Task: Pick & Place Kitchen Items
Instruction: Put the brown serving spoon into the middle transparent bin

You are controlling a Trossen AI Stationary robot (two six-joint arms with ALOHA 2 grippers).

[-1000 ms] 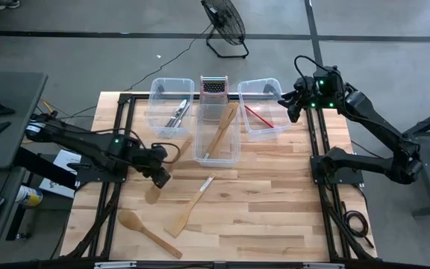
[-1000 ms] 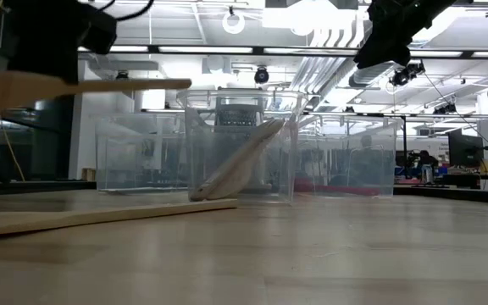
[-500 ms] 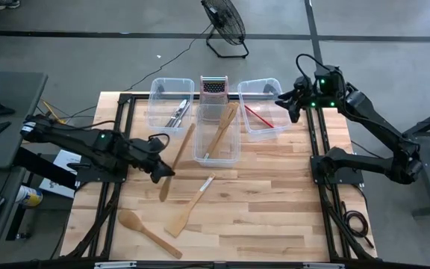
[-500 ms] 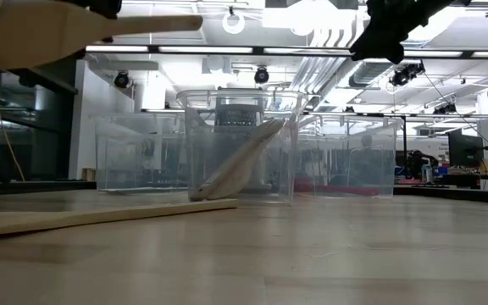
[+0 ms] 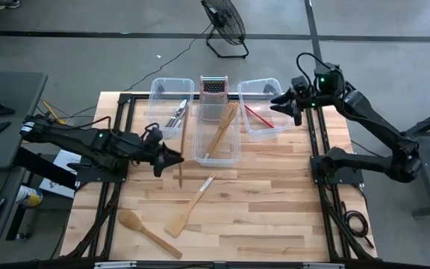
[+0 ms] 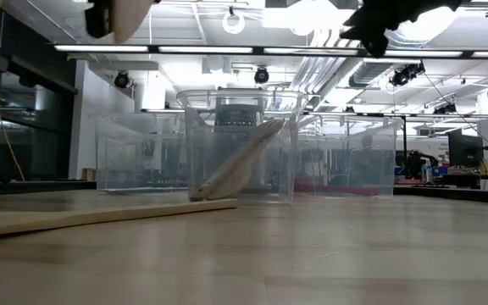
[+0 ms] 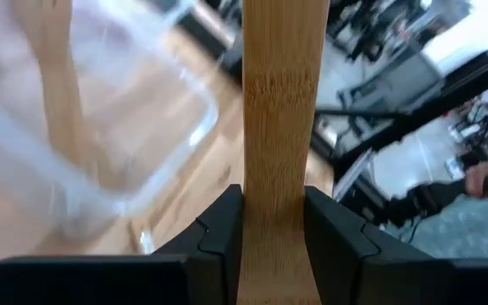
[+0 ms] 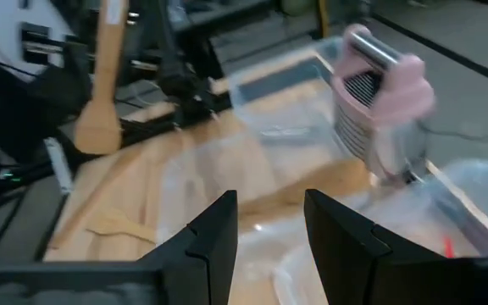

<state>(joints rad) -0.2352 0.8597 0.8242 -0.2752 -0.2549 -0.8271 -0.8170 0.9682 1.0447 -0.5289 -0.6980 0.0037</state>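
High view: left claw (image 5: 172,159) swung wooden spatula (image 5: 181,153).

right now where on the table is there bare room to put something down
Bare wood: the right half of the table, below the right bin, and the left corner beside the left bin. Crowded: the middle bin and the spatula and spoon at lower left.

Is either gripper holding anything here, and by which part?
The left gripper clamps a wooden utensil on its flat handle, lifted off the table. The right gripper is open and empty.
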